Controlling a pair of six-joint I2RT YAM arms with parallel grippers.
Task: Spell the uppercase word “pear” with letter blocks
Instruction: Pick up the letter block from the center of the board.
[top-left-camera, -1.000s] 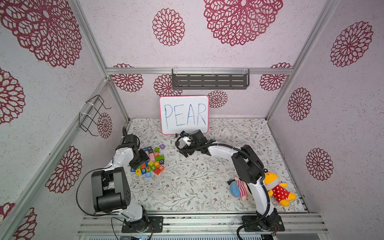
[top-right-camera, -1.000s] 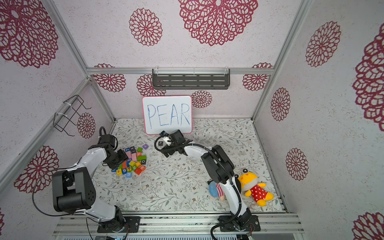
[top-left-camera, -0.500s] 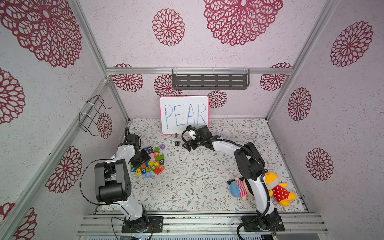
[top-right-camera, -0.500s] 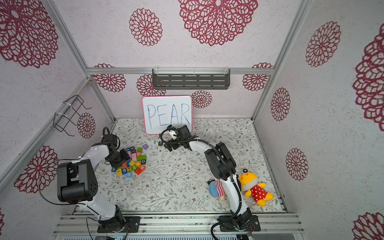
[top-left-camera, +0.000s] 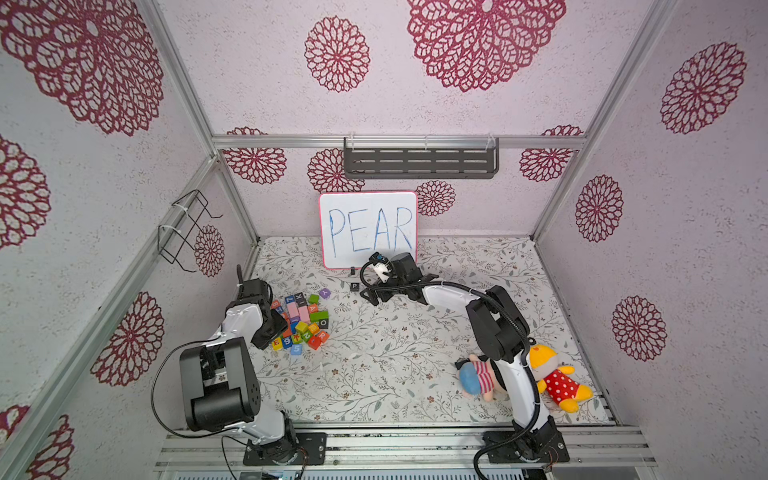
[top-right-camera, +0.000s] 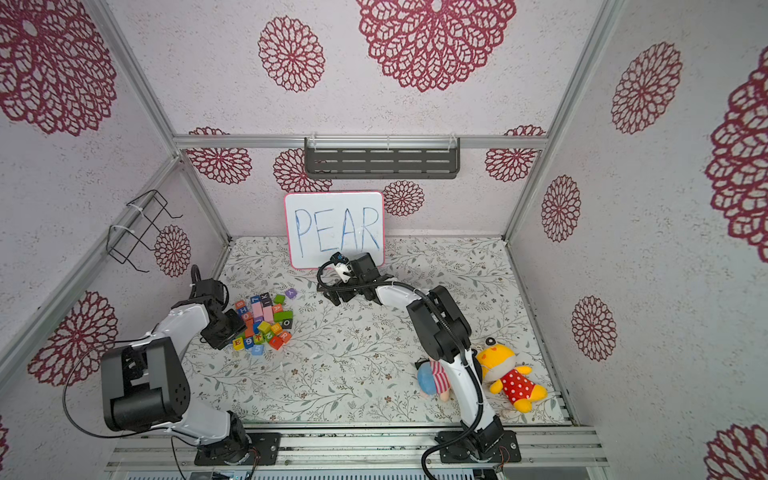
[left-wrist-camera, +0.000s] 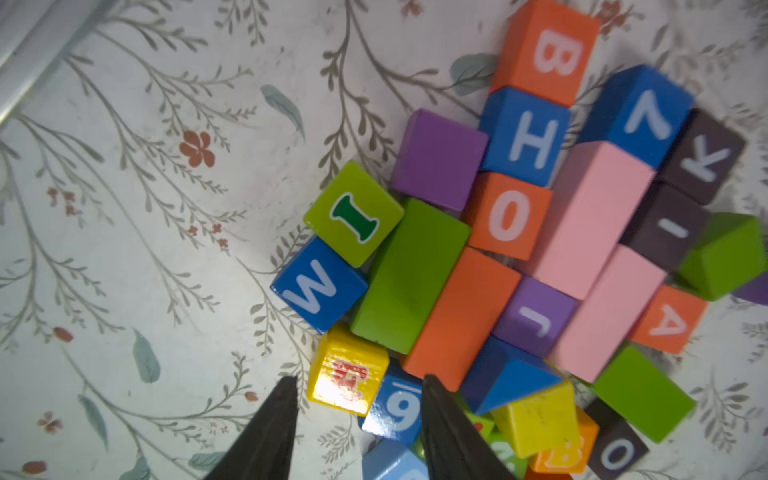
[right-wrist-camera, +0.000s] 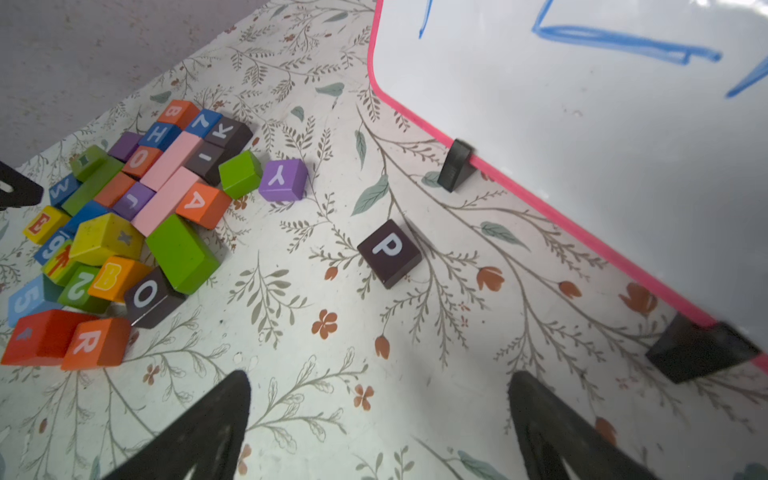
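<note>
The dark P block (right-wrist-camera: 389, 252) stands alone on the floor in front of the whiteboard, also in a top view (top-left-camera: 354, 286). My right gripper (right-wrist-camera: 380, 399) hangs open a little short of it, holding nothing. The yellow E block (left-wrist-camera: 349, 380) lies at the near-left edge of the pile. My left gripper (left-wrist-camera: 359, 395) straddles it and a blue 9 block (left-wrist-camera: 397, 409), jaws narrowed but apart, neither finger touching the E. The orange A block (right-wrist-camera: 202, 203) sits on the pile's far side. At the pile's near-right corner lies the orange R block (right-wrist-camera: 94, 343).
Several other coloured blocks crowd the pile (top-left-camera: 301, 322); a purple Y block (right-wrist-camera: 283, 179) lies just off it. The whiteboard (top-left-camera: 368, 228) leans on the back wall on black feet. Two plush toys (top-left-camera: 478, 380) (top-left-camera: 557, 374) lie beside the right arm's base.
My right gripper has hardly moved. The left gripper's jaws have narrowed over the pile's edge.
</note>
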